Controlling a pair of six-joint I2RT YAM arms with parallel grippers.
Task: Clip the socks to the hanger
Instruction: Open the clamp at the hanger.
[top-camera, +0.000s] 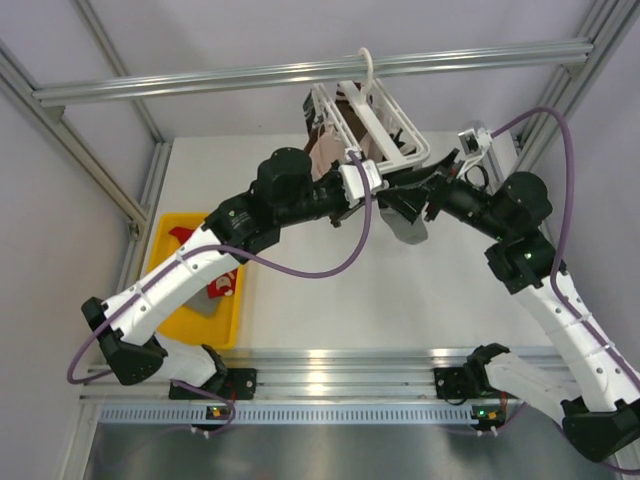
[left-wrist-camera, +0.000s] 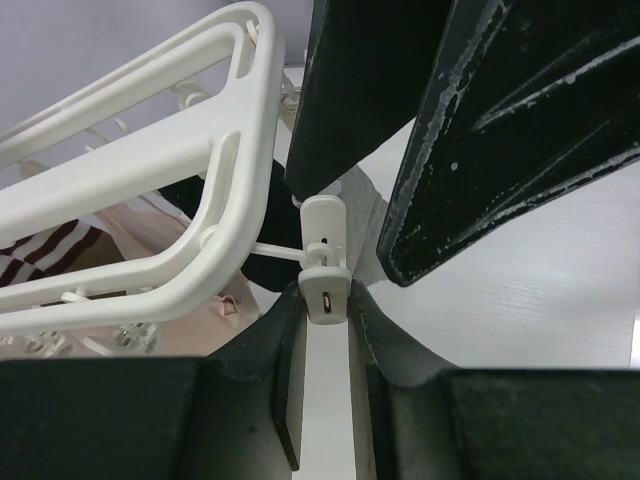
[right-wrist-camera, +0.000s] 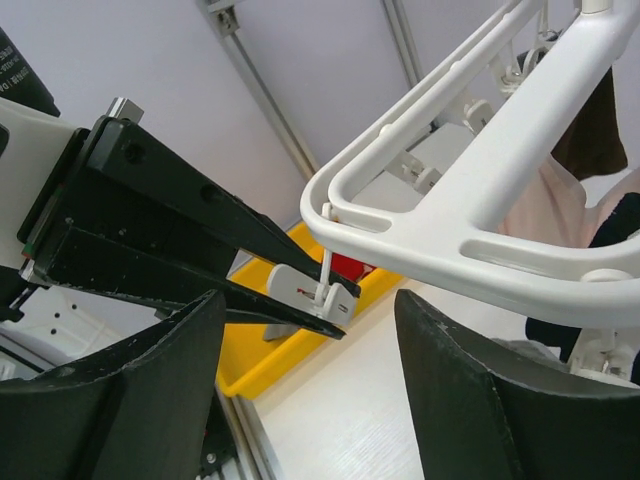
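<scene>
The white hanger (top-camera: 395, 130) hangs by its hook from the top rail; it also shows in the left wrist view (left-wrist-camera: 150, 150) and the right wrist view (right-wrist-camera: 480, 200). My left gripper (top-camera: 358, 180) is shut on one dangling clip peg (left-wrist-camera: 325, 250) at the hanger's near corner, pinching its end (right-wrist-camera: 300, 287). My right gripper (top-camera: 405, 195) is wide open and empty, its jaws facing that peg from the other side. A grey sock (top-camera: 405, 228) shows just below the right gripper; I cannot tell whether it hangs or lies on the table. A red sock (top-camera: 225, 283) lies in the tray.
A yellow tray (top-camera: 165, 235) stands at the left with the red sock and a grey one (top-camera: 205, 300) in it. Pale-pink (top-camera: 325, 150) and dark-brown (top-camera: 350, 115) socks hang from the hanger's far side. Metal frame posts stand at both sides.
</scene>
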